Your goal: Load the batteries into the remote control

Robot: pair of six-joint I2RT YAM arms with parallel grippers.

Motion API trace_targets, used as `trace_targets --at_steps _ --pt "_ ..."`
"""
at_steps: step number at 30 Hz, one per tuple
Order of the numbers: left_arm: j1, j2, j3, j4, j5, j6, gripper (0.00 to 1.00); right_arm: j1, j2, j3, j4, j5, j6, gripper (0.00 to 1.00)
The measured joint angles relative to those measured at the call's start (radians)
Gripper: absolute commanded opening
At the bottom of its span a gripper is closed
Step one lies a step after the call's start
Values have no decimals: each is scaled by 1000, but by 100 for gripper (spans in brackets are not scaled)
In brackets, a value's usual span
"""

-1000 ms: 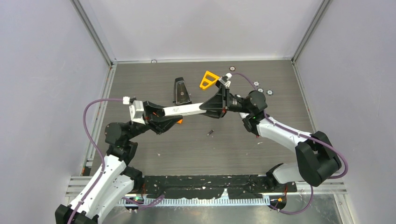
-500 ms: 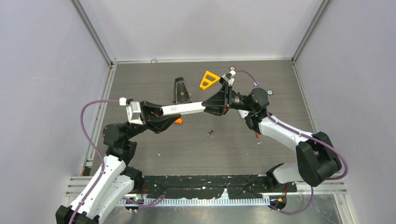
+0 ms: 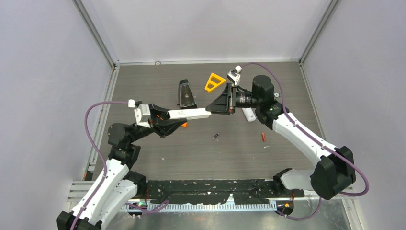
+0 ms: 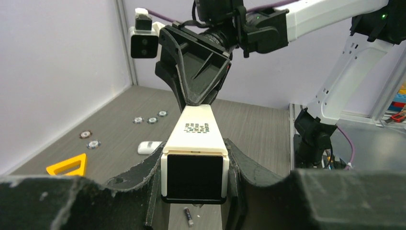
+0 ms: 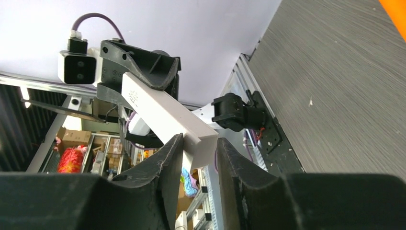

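Observation:
The white remote control (image 3: 189, 113) hangs level above the table, gripped at both ends. My left gripper (image 3: 173, 118) is shut on its near end (image 4: 195, 143), whose dark end face looks into the left wrist view. My right gripper (image 3: 213, 109) is closed round the far end (image 5: 165, 115), which sits between its fingers (image 5: 200, 143). On the table below lie the batteries: a dark grey one (image 3: 216, 136) (image 4: 189, 216) and a red one (image 3: 263, 137). An orange object lies partly under the left gripper.
A small white piece (image 3: 248, 115) (image 4: 149, 146) lies beside the right arm. A black wedge (image 3: 186, 93) and an orange triangle (image 3: 214, 81) (image 4: 67, 165) sit behind the remote. Silver discs (image 4: 151, 120) lie by the far wall. Walls close in three sides.
The right arm shifted and its wrist rolled, uncovering the red battery and the small white piece. Its jaws widened briefly, then closed again. The remote and left gripper barely moved.

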State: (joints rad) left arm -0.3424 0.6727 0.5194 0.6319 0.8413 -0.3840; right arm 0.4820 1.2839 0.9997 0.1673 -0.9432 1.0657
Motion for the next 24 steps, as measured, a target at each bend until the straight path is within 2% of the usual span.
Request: trace_targets --at_steps 2,7,9,15,17,23,24 --pt "2 6 0 -19 6 2 0 -3 -1 0 -35 3 -27 35" --pt "5 14 0 -38 9 11 0 -14 -1 0 -85 8 -64 54" --pt "5 14 3 -39 10 21 0 -15 -1 1 -96 11 -71 58" --pt "9 23 19 -42 16 38 0 -19 -1 1 -98 14 -72 60" --pt "10 26 19 -43 16 47 0 -19 -1 1 -93 14 -69 58" --pt "10 47 21 -47 18 53 0 -19 -1 3 -85 -3 -59 33" --pt "10 50 21 -48 18 55 0 -19 -1 5 -85 -6 -57 31"
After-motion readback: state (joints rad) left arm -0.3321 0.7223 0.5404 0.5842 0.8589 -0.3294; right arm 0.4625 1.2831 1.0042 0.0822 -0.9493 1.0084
